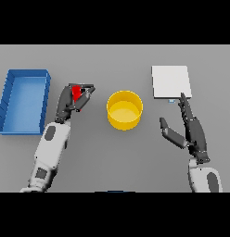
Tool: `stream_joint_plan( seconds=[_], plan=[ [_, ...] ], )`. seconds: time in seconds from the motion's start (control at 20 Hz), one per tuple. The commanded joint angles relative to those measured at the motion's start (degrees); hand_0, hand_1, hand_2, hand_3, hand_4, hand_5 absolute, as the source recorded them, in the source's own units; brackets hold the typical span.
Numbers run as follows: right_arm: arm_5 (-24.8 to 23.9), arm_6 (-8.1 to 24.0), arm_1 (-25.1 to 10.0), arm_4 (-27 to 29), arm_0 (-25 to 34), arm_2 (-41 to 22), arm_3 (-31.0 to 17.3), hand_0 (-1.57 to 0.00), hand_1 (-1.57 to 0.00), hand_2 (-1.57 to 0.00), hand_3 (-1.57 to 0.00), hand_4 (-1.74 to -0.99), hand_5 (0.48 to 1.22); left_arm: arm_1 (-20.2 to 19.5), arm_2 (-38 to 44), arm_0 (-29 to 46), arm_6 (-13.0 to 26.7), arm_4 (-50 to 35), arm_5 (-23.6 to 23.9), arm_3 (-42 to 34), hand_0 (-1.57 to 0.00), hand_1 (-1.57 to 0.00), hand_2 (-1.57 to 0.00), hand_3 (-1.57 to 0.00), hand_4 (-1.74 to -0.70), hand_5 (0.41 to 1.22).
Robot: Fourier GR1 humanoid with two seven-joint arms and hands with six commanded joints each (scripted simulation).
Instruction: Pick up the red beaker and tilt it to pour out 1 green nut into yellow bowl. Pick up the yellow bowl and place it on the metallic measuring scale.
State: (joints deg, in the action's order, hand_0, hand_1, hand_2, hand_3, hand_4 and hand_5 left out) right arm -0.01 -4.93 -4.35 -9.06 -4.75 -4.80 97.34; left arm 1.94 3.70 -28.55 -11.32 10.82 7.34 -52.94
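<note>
My left hand [70, 101] grips the red beaker [77, 92] left of the yellow bowl [124, 110]; my right hand [191, 129] lies open below the scale [170, 82].

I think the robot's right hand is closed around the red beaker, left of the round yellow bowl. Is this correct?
Not quite: it is the left hand that is closed around the red beaker, left of the round yellow bowl. The head view shows the right hand open, holding nothing.

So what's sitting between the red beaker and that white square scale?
In the head view, the yellow bowl stands between the red beaker and the scale, apart from both.
</note>
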Motion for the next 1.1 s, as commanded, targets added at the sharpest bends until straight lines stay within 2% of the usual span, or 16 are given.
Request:
stream_joint_plan(
  seconds=[0.0, 0.1, 0.25, 0.35, 0.45, 0.55, 0.65, 0.75, 0.9, 1.05],
  plan=[
    [-0.22, -0.22, 0.09, -0.68, -0.08, -0.45, 0.32, 0.0, 0.0, 0.0, 0.0, -1.296, 0.682, 0.04, 0.02, -0.2, 0.75, -0.4, 0.18, -0.07, -1.42, -1.42, -1.43, -1.43, -1.59, 1.123],
    [0.1, -1.62, -0.29, -1.04, -0.09, -0.53, -0.49, 0.0, 0.0, 0.0, 0.0, -1.281, 0.676, -0.39, -0.21, -0.69, 1.42, -1.41, -0.23, -0.81, -1.48, -1.48, -1.48, -1.48, -1.64, 1.112],
    [-0.33, -1.44, -0.55, -1.81, 0.08, -0.55, -0.67, 0.0, 0.0, 0.0, 0.0, -1.254, 0.667, -1.46, -0.95, -0.41, 1.11, -1.94, 0.71, -4.12, -1.52, -1.52, -1.52, -1.52, -1.69, 1.1],
    [-0.31, -2.64, -0.42, -1.89, -0.66, -0.78, -0.13, 0.0, 0.0, 0.0, 0.0, -1.255, 0.672, -2.06, -2.23, -1.44, 3.34, -1.21, 1.77, -6.99, -1.54, -1.54, -1.54, -1.54, -1.71, 1.097],
    [-0.79, -2.09, 0.01, -2.9, -0.41, -1.4, -0.18, 0.0, 0.0, 0.0, 0.0, -1.245, 0.673, -3.51, -5.0, -1.23, 5.63, 0.78, 1.67, -10.69, -1.55, -1.55, -1.55, -1.55, -1.72, 1.101],
    [-1.78, -1.19, -0.03, -4.1, 0.26, -1.37, -0.48, 0.0, 0.0, 0.0, 0.0, -1.247, 0.685, -5.83, -9.57, -2.32, 9.74, 5.04, 0.52, -12.86, -1.56, -1.56, -1.56, -1.56, -1.73, 1.113],
    [-1.95, -1.24, -0.05, -5.1, -0.34, -2.0, 0.03, 0.0, 0.0, 0.0, 0.0, -1.243, 0.691, -8.51, -13.87, -3.51, 12.58, 9.08, -1.79, -13.23, -1.56, -1.56, -1.56, -1.56, -1.73, 1.121],
    [-1.68, -1.57, -0.24, -4.41, -0.87, -1.77, 1.22, 0.0, 0.0, 0.0, 0.0, -1.243, 0.696, -9.87, -15.81, -4.03, 13.64, 10.37, -3.11, -13.54, -1.56, -1.56, -1.56, -1.56, -1.73, 1.117],
    [-1.29, -0.36, -0.45, -4.28, -1.63, -1.87, 1.85, 0.0, 0.0, 0.0, 0.0, -1.243, 0.71, -11.27, -17.39, -4.35, 14.24, 10.82, -4.03, -14.48, -1.56, -1.56, -1.56, -1.56, -1.73, 1.113],
    [-1.12, -0.42, -0.24, -4.41, -1.76, -2.18, 1.7, 0.0, 0.0, 0.0, 0.0, -1.254, 0.717, -13.64, -22.82, -8.35, 16.26, 17.2, -4.96, -11.81, -1.57, -1.57, -1.57, -1.57, -1.74, 1.112]
  ],
)
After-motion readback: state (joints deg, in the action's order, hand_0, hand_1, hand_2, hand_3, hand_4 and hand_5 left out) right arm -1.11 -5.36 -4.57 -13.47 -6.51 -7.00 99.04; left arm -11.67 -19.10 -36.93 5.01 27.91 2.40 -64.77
